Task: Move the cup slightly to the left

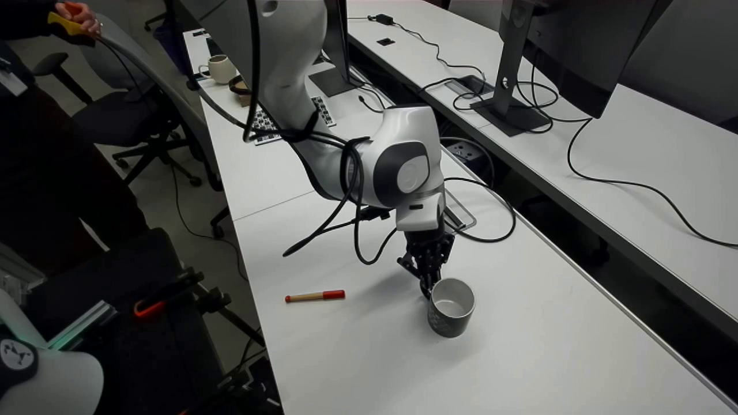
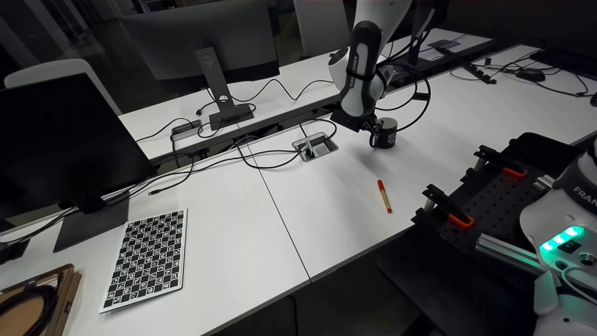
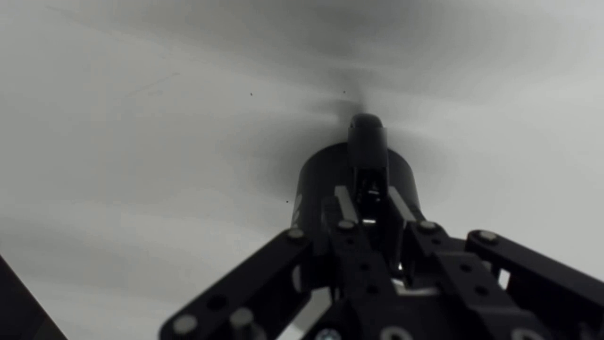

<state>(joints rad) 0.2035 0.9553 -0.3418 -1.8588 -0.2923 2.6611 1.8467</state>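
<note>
The cup (image 1: pixel 447 321) is a small dark grey mug with a lighter grey inside. It stands upright at the table in both exterior views, and it also shows here (image 2: pixel 386 136). In the wrist view the cup (image 3: pixel 321 182) is seen from its handle side. My gripper (image 1: pixel 429 276) comes down from above at the handle. In the wrist view the gripper (image 3: pixel 370 203) has its two fingers close on either side of the loop handle (image 3: pixel 368 146) and looks shut on it. Part of the handle is hidden between the fingers. I cannot tell whether the cup's base touches the table.
A thin red and tan pen (image 1: pixel 315 296) lies on the white table (image 1: pixel 369 369), beside the cup. A cable box (image 2: pixel 317 148) with loose black cables is set in the table near the arm. A checkered board (image 2: pixel 147 261) and monitors stand farther along.
</note>
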